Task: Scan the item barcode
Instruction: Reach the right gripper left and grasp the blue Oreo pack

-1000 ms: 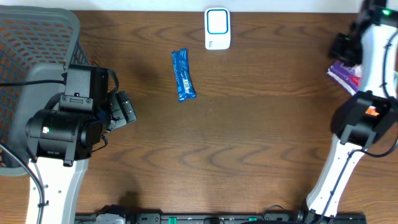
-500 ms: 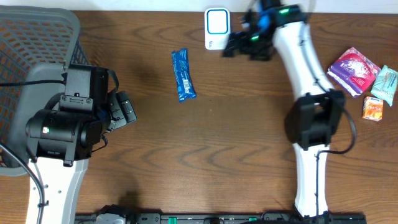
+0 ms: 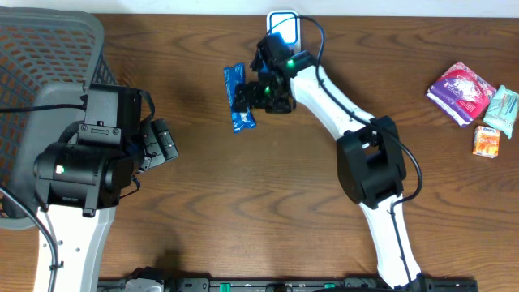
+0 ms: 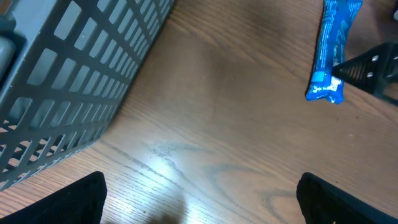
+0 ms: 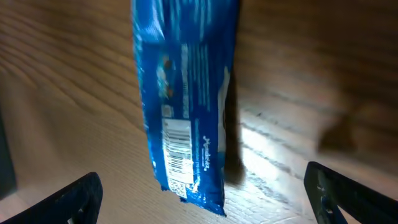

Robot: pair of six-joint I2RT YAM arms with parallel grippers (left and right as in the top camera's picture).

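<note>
right gripper [image 5: 208, 196], jaws wide apart, hangs above the long glossy blue wrapper [image 5: 186, 93].

The overhead view is bright and even, lit from above, and the grain of the table [image 3: 268, 195] is sharp. Faint soft shadows lie on the wood just right of the basket [image 3: 49, 49].

In the left wrist view a pale patch of glare sits on the wood near the middle. The basket at left looks soft, while the blue packet [image 4: 329, 56] at far right is fairly clear.

In the right wrist view the packet is slightly blurred. A dark shadow runs along its right edge, with white glare beside it. The fingertips [image 4: 62, 202] in the near corners of both wrist views are dark and out of focus.
</note>
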